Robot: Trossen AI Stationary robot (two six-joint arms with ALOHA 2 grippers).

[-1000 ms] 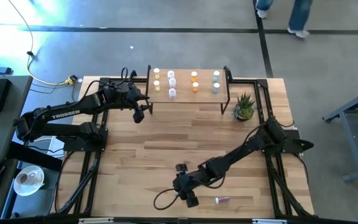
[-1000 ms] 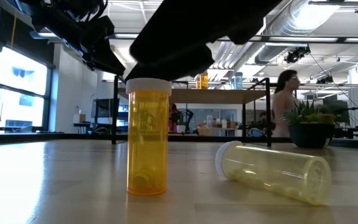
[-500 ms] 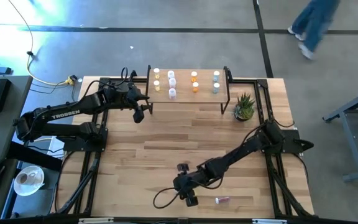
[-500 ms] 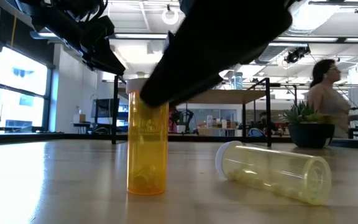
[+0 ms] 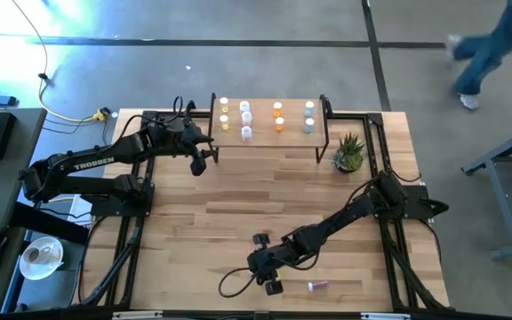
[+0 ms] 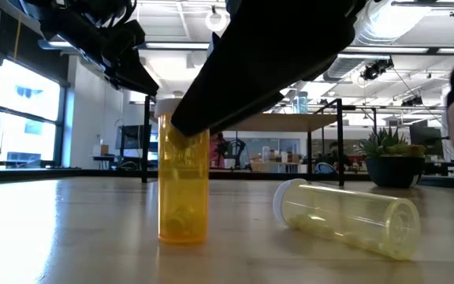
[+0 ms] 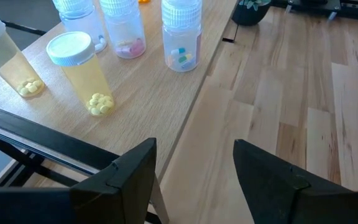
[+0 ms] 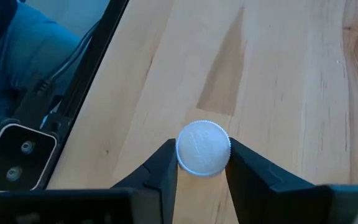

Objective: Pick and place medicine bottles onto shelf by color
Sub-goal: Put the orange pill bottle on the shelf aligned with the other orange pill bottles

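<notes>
You're working in an open industrial lab or workshop space, not a home. The wood-plank tabletop (image 5: 238, 196) stands on a bare grey concrete floor (image 5: 238, 53) marked with dark lines, and a yellow cable (image 5: 69, 114) trails across it. Across the tabletop you see exposed silver ceiling ducts (image 6: 400, 20), strip lights, tall windows (image 6: 22, 110) and benches loaded with equipment. A person (image 5: 483, 49) in jeans walks past.
</notes>
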